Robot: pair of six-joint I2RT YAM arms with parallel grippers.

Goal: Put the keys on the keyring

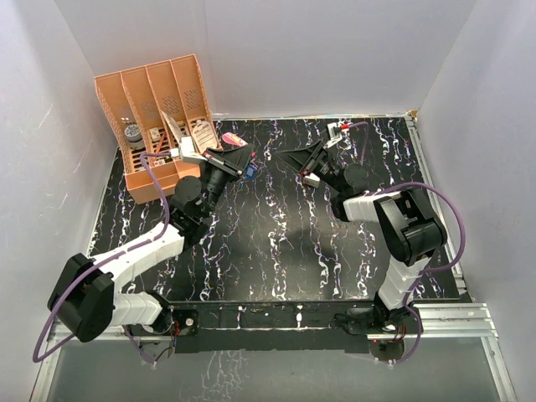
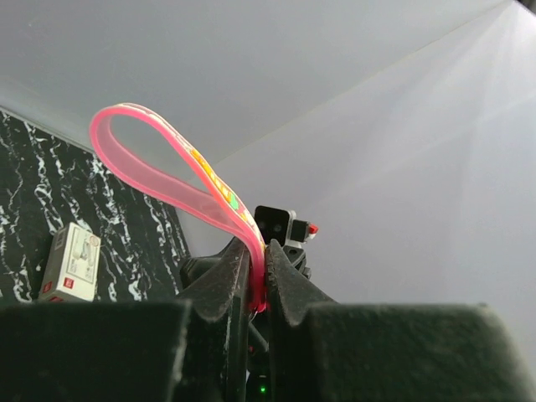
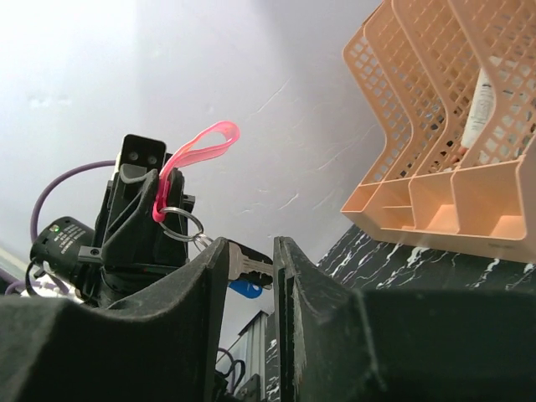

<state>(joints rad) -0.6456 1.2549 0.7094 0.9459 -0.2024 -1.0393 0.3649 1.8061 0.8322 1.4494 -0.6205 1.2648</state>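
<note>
My left gripper (image 1: 241, 156) (image 2: 258, 248) is shut on the pink strap (image 2: 167, 172) (image 1: 233, 140) of the keyring, held up above the table. In the right wrist view the silver ring (image 3: 180, 224) hangs from the strap's lower end. A key with a silver blade (image 3: 253, 266) reaches from the ring into the gap of my right gripper (image 3: 251, 244) (image 1: 286, 156), whose jaws stand apart. I cannot tell whether they touch the blade. The blue-headed key (image 3: 245, 289) (image 1: 249, 170) hangs just below the ring.
An orange mesh organizer (image 1: 159, 109) (image 3: 452, 167) with small items stands at the back left corner. A small white box (image 2: 71, 264) lies on the black marbled table (image 1: 276, 243). White walls close in the table on three sides.
</note>
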